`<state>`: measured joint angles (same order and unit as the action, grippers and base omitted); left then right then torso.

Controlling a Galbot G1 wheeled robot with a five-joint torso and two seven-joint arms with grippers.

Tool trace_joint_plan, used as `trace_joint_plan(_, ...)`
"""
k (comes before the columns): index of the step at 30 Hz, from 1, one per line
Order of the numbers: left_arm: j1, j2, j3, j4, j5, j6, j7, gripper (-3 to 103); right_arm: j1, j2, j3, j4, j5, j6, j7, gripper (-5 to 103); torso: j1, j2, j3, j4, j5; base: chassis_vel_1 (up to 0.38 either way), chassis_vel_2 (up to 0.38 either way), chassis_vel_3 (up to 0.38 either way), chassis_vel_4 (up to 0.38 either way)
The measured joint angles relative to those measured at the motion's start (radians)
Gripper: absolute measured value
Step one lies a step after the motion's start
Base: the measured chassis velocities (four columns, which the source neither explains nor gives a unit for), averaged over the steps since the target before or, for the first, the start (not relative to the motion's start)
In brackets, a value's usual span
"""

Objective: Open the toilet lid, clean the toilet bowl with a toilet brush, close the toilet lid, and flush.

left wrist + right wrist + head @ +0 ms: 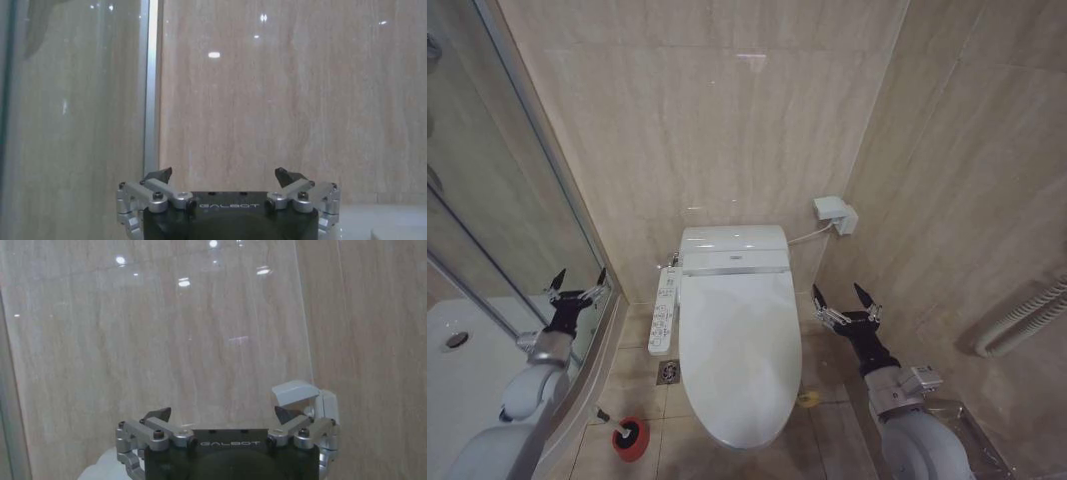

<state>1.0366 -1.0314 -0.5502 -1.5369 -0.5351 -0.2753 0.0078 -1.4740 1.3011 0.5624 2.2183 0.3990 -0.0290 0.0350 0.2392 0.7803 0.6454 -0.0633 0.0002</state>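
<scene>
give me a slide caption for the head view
Closed toilet lid between open, empty left gripper and right gripper; toilet brush on floor.

The beige tiled floor [827,440] carries the white toilet, which stands at the middle with its toilet lid [739,355] down. At about seven o'clock from the toilet, near its front end, the toilet brush [625,435] sits in its red cup holder. A square metal floor drain [668,372] lies just beside the toilet at nine o'clock. A small yellow object [809,399] rests on the tiles at four o'clock.
</scene>
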Motion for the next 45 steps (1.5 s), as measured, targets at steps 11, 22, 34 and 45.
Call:
trace_joint_plan(11, -0.036, -0.03, 0.024, 0.043, 0.007, 0.0, 0.003, 100, 0.0, 0.0, 0.0, 0.0, 0.0, 0.0, 0.0, 100, 0.0, 0.0, 0.0, 0.0004, -0.0002, 0.0, 0.0, 0.0, 0.0)
trace_joint_plan(22, -0.067, -0.007, 0.011, 0.063, -0.007, -0.001, 0.003, 100, 0.0, 0.0, 0.0, 0.0, 0.0, 0.0, 0.0, 100, 0.0, 0.0, 0.0, 0.0003, -0.0001, -0.005, 0.004, 0.006, -0.006)
trace_joint_plan(34, -0.073, -0.003, 0.009, 0.068, -0.014, -0.001, 0.004, 100, 0.0, 0.0, 0.0, 0.0, 0.0, 0.0, 0.0, 100, 0.0, 0.0, 0.0, 0.0003, -0.0002, -0.035, 0.04, 0.039, -0.038)
trace_joint_plan(45, -0.08, -0.005, 0.016, 0.078, -0.011, 0.001, 0.006, 100, 0.0, 0.0, 0.0, 0.0, 0.0, 0.0, 0.0, 100, 0.0, 0.0, 0.0, 0.0004, -0.0002, -0.053, 0.044, 0.052, -0.05)
